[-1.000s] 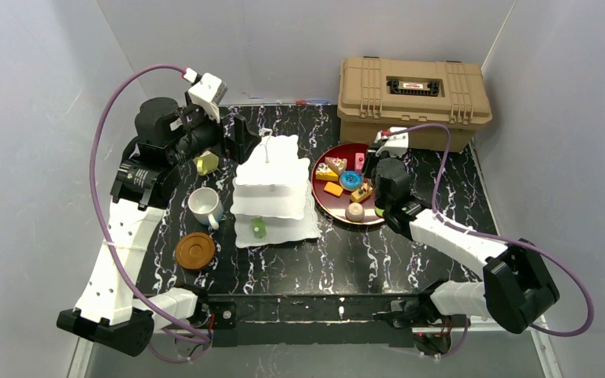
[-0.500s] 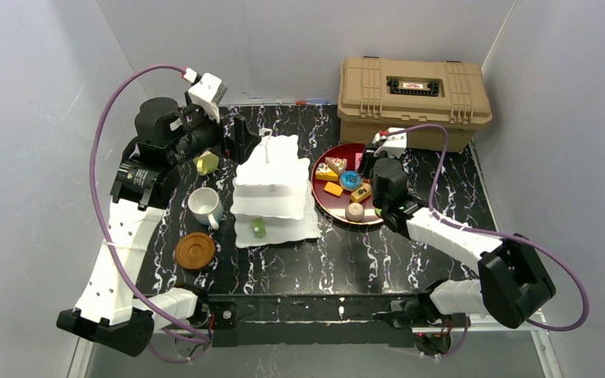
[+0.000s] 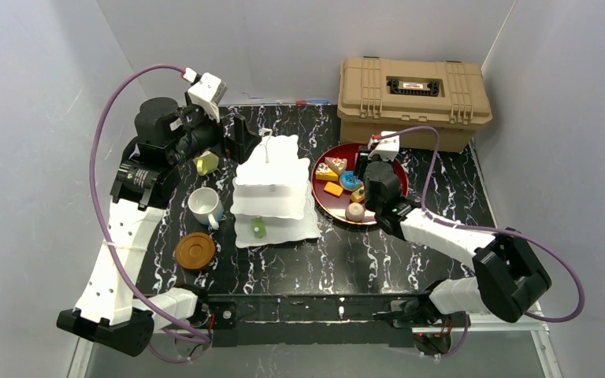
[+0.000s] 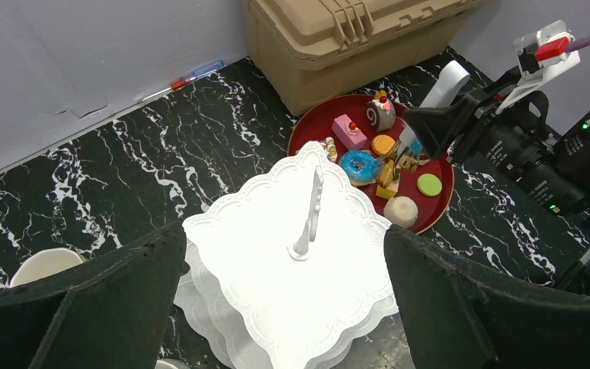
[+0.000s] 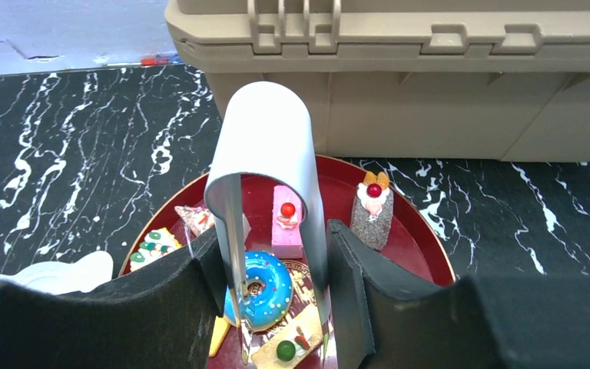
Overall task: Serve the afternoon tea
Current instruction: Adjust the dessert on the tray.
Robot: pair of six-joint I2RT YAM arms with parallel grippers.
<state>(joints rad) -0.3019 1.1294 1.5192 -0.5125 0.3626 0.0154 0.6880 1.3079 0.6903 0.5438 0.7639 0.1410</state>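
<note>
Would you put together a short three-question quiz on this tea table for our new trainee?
1. True or false: the top tier of the cake stand holds no pastry.
2. What sits on the stand's bottom tier? A green pastry; B teapot; C spoon.
3. What does the right gripper hold?
Key: 1 true; 2 A; 3 tongs.

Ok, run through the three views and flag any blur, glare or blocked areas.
Top external: even light, sharp; the white cake stand washes out, its tiers hard to separate. Left wrist: the left hand shows as dark blurred masses in both lower corners. Right wrist: the right hand is out of focus, and its tongs hide part of the red tray.
</note>
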